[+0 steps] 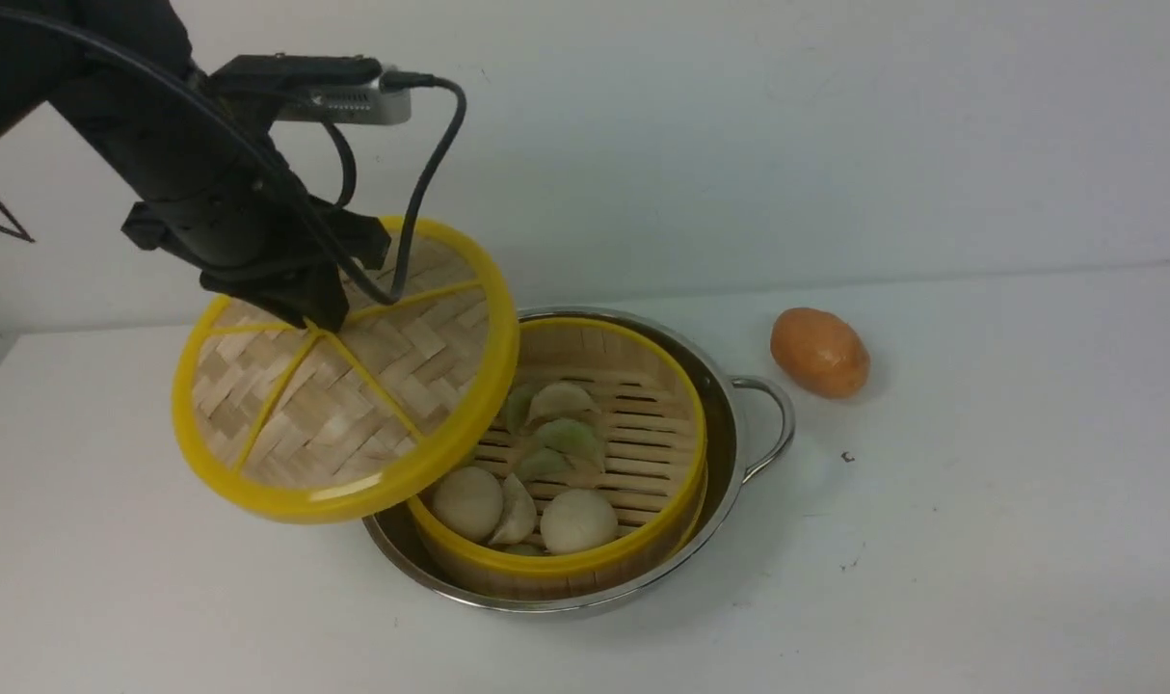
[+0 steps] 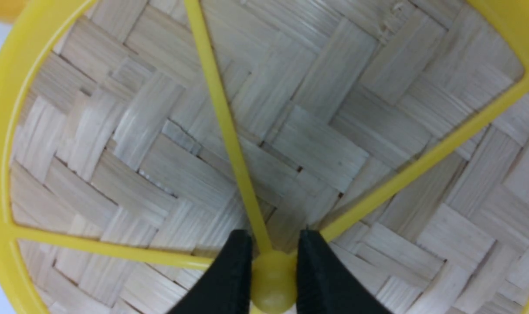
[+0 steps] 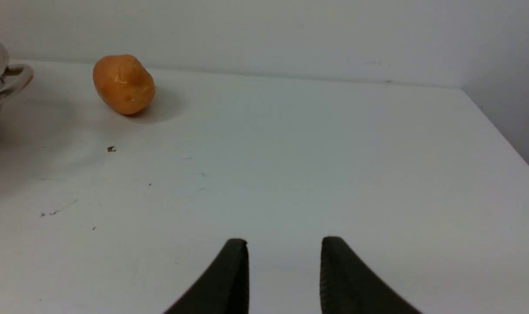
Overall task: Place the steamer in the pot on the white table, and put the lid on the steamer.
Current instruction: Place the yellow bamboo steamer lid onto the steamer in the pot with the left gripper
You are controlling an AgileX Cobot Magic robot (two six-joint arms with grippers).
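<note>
The lid is pale, matt woven bamboo with a glossy yellow plastic rim, spokes and knob; the steamer has matt bamboo slats and walls under the same smooth yellow plastic rims. The pot is polished, mirror-bright metal, the orange potato-shaped thing near the tabletop's far edge has a smooth, faintly shiny skin, and the white table looks smooth and matt.

I see bright, even light. Soft shadows lie beside the pot and the potato. The potato shines a little.
</note>
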